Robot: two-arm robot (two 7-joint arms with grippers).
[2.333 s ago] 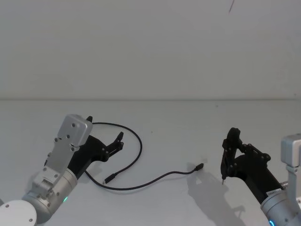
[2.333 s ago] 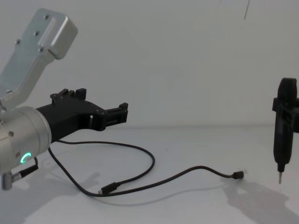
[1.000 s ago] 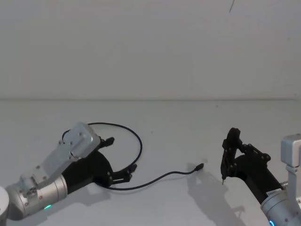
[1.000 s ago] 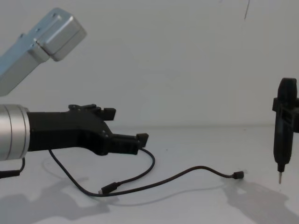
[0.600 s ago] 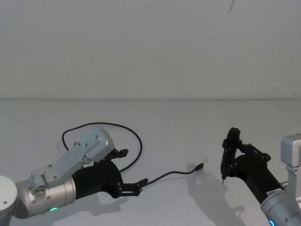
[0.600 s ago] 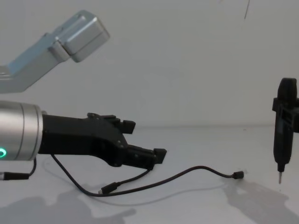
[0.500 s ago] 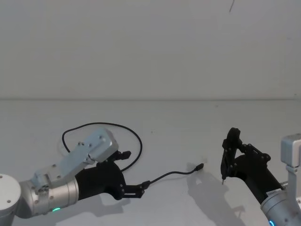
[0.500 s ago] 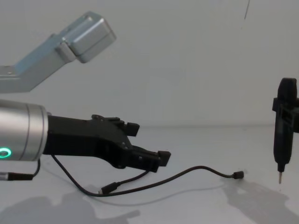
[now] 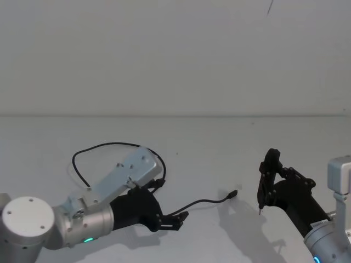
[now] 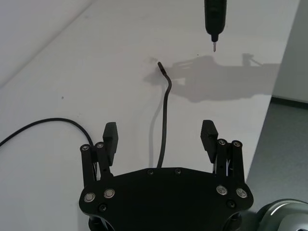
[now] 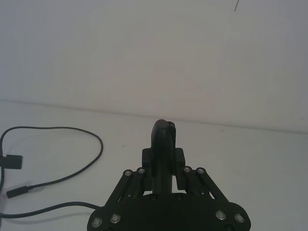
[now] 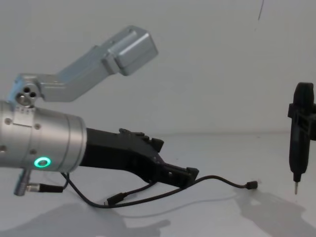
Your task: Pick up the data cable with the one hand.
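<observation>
The pick-up is judged to be at the approach stage, and nothing has been grasped yet. The data cable [image 9: 200, 202] is seen lying slack on the white surface [image 9: 230, 137], with part of it arching a little above it. In the head view its loop [image 9: 109, 144] is found in the lower left of the frame. From there a strand is led to the right, ending in a small plug [image 9: 233, 193] near the lower centre. In the chest view the second plug [image 12: 114, 200] is seen at the lower left, below the arm.

The left hand [image 10: 160, 131] is set low over the surface, reaching toward the lower centre of the head view, with its fingers [image 10: 110, 134] spread wide. In the left wrist view the strand is seen running through the gap between the two fingers, about midway, with neither finger touching it. In the chest view a fingertip is seen at the strand's level, but whether contact is made there cannot be told.

What is left is judged to be the closing of the fingers on the strand and the lifting of it off the surface. As the cord is thin and limp, a low, centred pinch would be called for, or it may slip out.

The right hand [image 11: 163, 159] is parked at the lower right of the head view, well apart from the cable, clamped on a pen-shaped tool [image 12: 299, 138].
</observation>
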